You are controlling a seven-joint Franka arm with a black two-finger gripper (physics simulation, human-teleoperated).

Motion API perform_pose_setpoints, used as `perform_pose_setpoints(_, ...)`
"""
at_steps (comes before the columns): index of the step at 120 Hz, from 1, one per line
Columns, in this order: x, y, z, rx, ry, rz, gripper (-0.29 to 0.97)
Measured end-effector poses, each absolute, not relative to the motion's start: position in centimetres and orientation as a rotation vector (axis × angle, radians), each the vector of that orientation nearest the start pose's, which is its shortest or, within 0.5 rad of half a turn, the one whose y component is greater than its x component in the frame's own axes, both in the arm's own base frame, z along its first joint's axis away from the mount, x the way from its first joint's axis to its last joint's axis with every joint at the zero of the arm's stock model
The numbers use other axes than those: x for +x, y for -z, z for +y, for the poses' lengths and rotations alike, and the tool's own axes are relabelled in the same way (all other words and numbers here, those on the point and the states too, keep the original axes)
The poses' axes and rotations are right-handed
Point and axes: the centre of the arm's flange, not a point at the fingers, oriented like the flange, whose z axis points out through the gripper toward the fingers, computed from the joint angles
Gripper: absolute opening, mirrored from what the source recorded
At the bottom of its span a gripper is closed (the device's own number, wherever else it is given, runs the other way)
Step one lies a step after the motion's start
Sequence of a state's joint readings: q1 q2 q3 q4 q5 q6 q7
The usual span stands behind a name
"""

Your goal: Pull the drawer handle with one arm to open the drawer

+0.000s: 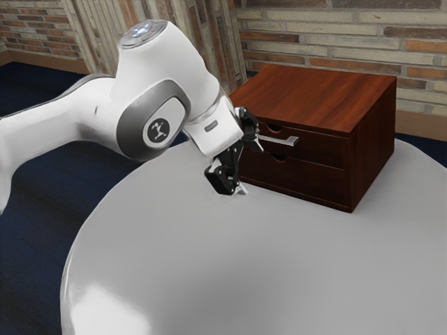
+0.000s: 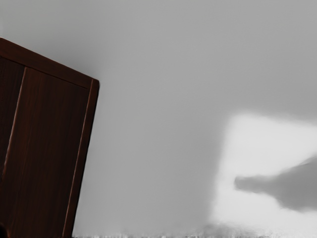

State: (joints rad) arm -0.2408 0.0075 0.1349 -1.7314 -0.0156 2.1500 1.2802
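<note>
The black gripper at the end of the white arm hangs tip-down just over the round white table. I cannot tell from either view whether it is spread or closed, and it carries nothing that I can see. Just beyond it, toward the exterior view's right, stands the dark red-brown wooden cabinet with 2 stacked drawers. The silver metal bar handle sits on the upper drawer, higher than the gripper's tip, a little farther in toward the cabinet and apart from it. Both drawer fronts look flush with the frame, so the drawer appears shut. The handle is likely rigid, smooth and somewhat slippery, a slim bar standing off the wood with a gap behind it. The best hold is probably at the bar's middle, closing across its thin section. The drawer should be light and run straight, so the pull wants to be square to the front. An angled tug could drag the freestanding cabinet across the smooth table. The hand would first need to rise and turn toward the front.
</note>
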Motion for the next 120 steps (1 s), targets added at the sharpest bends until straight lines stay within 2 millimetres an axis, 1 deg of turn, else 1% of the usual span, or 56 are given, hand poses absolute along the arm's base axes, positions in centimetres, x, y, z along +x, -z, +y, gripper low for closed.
perform_pose_setpoints(12, 60.3, -60.2, -5.6, -2.192, 0.506, 1.845, 0.68)
perform_pose_setpoints(21, 61.1, -59.2, -4.5, -2.188, 0.485, 1.848, 0.68)
perform_pose_setpoints(26, 61.6, -58.5, -3.4, -2.194, 0.471, 1.840, 0.68)
perform_pose_setpoints(32, 62.3, -58.1, -1.8, -2.203, 0.462, 1.818, 0.68)
perform_pose_setpoints(39, 62.9, -58.3, 0.2, -2.206, 0.464, 1.787, 0.68)
perform_pose_setpoints(45, 63.7, -58.4, 1.0, -2.199, 0.467, 1.775, 0.68)
perform_pose_setpoints(50, 64.3, -58.3, 0.9, -2.187, 0.468, 1.782, 0.68)
perform_pose_setpoints(64, 65.9, -58.3, -0.5, -2.146, 0.485, 1.816, 0.68)
perform_pose_setpoints(76, 67.0, -57.7, -0.9, -2.136, 0.490, 1.834, 0.68)
perform_pose_setpoints(91, 67.9, -56.5, -0.9, -2.136, 0.479, 1.852, 0.68)
perform_pose_setpoints(107, 68.4, -55.4, 0.5, -2.149, 0.460, 1.849, 0.68)
perform_pose_setpoints(120, 68.9, -55.2, 0.6, -2.123, 0.464, 1.858, 0.68)
